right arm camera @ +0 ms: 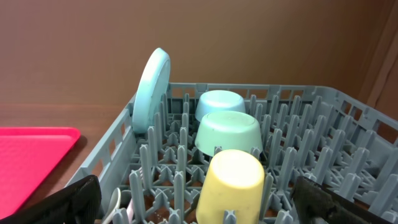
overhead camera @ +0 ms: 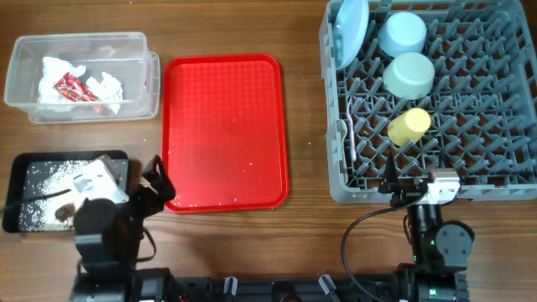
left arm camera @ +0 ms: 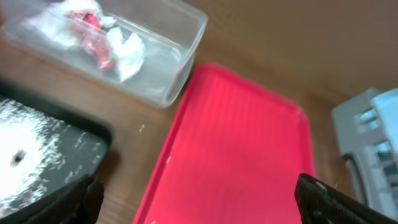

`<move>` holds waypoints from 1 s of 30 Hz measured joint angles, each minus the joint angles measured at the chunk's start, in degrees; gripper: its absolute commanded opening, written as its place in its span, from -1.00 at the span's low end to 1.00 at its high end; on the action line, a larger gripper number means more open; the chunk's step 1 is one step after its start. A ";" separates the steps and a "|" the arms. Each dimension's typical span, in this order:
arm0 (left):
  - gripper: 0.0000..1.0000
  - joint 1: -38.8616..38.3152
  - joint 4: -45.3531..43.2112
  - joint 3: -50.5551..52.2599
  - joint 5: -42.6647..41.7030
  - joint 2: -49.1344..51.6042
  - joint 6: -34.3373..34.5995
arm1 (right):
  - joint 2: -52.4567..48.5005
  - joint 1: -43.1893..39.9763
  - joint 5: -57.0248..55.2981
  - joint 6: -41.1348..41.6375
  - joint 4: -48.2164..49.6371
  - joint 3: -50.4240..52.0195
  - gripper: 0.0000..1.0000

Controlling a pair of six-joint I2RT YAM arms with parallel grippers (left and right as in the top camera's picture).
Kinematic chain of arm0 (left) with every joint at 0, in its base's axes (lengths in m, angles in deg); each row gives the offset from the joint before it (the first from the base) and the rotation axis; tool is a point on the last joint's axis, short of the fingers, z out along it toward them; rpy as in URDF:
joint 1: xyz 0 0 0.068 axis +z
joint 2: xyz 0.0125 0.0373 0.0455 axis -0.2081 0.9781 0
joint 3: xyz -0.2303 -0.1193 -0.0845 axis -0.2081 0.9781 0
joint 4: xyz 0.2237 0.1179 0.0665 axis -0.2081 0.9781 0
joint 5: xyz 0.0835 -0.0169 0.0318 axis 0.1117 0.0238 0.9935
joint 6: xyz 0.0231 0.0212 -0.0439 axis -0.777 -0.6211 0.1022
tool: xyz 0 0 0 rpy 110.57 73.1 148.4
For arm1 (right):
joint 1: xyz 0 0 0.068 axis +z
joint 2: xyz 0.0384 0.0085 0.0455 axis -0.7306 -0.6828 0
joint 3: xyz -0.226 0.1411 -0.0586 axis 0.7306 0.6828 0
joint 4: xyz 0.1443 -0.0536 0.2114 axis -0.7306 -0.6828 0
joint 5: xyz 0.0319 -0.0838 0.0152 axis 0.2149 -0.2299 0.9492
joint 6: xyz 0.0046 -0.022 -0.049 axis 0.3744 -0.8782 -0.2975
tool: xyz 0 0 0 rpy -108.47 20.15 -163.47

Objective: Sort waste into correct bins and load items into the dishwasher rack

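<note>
The grey dishwasher rack (overhead camera: 495, 168) holds the pale blue plate (overhead camera: 351, 29) on edge, the light blue bowl (overhead camera: 402, 33), the mint-green bowl (overhead camera: 409, 74), the yellow cup (overhead camera: 409, 126) and white cutlery (overhead camera: 350, 143) at its left side. The clear tub (overhead camera: 134, 42) holds white napkins (overhead camera: 105, 84) and the red wrapper (overhead camera: 74, 87). The black tray (overhead camera: 17, 180) holds white crumbs and a brown scrap (overhead camera: 63, 214). My left gripper (left arm camera: 199, 199) is open and empty over the red tray's near left corner. My right gripper (right arm camera: 199, 199) is open and empty at the rack's front edge, facing the yellow cup (right arm camera: 231, 183).
The flat red serving tray (overhead camera: 223, 130) lies in the middle with a few white crumbs near its front edge. The black tray sits just left of my left arm. Bare wooden tabletop shows between the red tray and the rack.
</note>
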 measured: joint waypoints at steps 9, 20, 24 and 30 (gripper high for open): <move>1.00 -0.52 -25.94 21.84 -4.00 -11.98 -0.33 | 0.00 0.00 0.00 0.00 0.00 0.00 0.99; 1.00 -1.05 -32.59 29.92 -5.05 -20.48 -1.25 | 0.00 0.00 0.00 0.00 0.00 0.00 1.00; 1.00 -3.56 -33.00 31.43 -5.64 -20.50 -6.64 | 0.00 0.00 0.00 0.00 0.00 0.00 1.00; 1.00 -4.33 -33.00 31.43 -5.81 -20.50 -11.96 | 0.00 0.00 0.00 0.00 0.00 0.00 1.00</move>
